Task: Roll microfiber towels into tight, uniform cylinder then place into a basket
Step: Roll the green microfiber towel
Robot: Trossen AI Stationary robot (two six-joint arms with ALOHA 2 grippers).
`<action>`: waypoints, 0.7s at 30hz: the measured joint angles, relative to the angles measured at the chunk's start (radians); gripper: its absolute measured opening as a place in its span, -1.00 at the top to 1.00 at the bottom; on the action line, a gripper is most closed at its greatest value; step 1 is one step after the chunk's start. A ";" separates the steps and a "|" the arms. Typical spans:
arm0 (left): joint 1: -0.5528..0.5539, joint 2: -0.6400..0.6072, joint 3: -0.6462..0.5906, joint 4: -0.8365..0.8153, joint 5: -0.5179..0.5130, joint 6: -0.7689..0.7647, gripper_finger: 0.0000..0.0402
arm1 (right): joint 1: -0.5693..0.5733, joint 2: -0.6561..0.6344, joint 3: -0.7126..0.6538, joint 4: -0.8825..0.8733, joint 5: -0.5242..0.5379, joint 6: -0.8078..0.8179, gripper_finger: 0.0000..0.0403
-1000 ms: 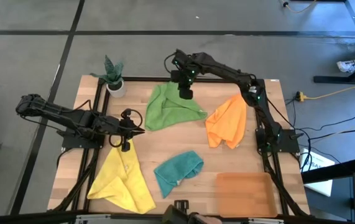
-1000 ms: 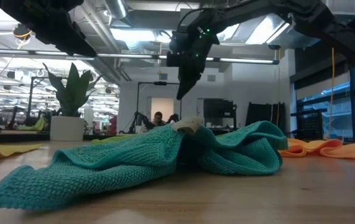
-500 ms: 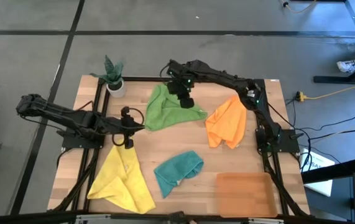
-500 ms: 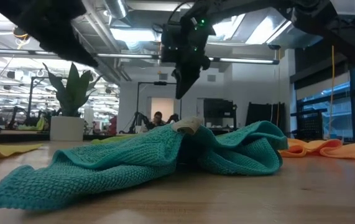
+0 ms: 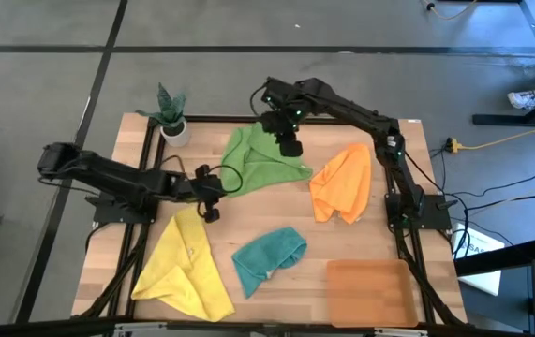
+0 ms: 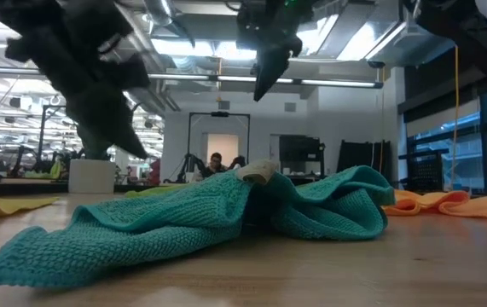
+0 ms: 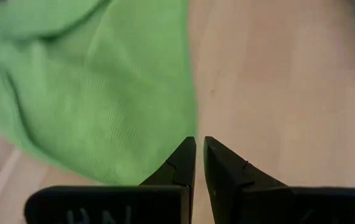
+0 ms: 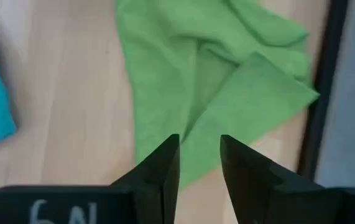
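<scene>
The green towel lies crumpled at the far middle of the worktop, and both arms stand at it. The right pincer hangs over its far right part, fingers parted a little with cloth showing in the gap below them in the right wrist view, and has hold of nothing. The left pincer sits low at the towel's near left edge, its fingers nearly together with only a slit between them, and it also holds nothing; in the left wrist view the green cloth lies just ahead and to one side of the tips. The two pincers bracket the towel roughly from far right to near left, the right one directly above the cloth and the left one just off its rim.

There are four towels: the green one, an orange one to the right, a teal one near the middle, and a yellow one near left. None is rolled. One basket lies at the near right, with no towel in it. One small potted plant stands at the far left corner.
</scene>
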 joint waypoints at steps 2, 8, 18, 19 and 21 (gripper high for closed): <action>0.023 0.049 0.000 0.011 0.001 -0.020 0.87 | 0.002 -0.009 0.000 -0.013 -0.001 -0.001 0.42; 0.070 0.162 0.000 0.034 0.027 -0.079 0.87 | 0.003 -0.035 -0.001 -0.089 -0.004 -0.003 0.42; 0.051 0.239 0.005 0.054 0.180 -0.115 0.87 | 0.003 -0.038 -0.001 -0.099 -0.005 -0.003 0.42; 0.042 0.239 0.005 0.053 0.209 -0.116 0.87 | 0.003 -0.038 -0.001 -0.104 -0.004 -0.003 0.42; 0.019 0.239 0.005 0.046 0.271 -0.121 0.87 | 0.003 -0.038 -0.001 -0.108 -0.005 -0.003 0.42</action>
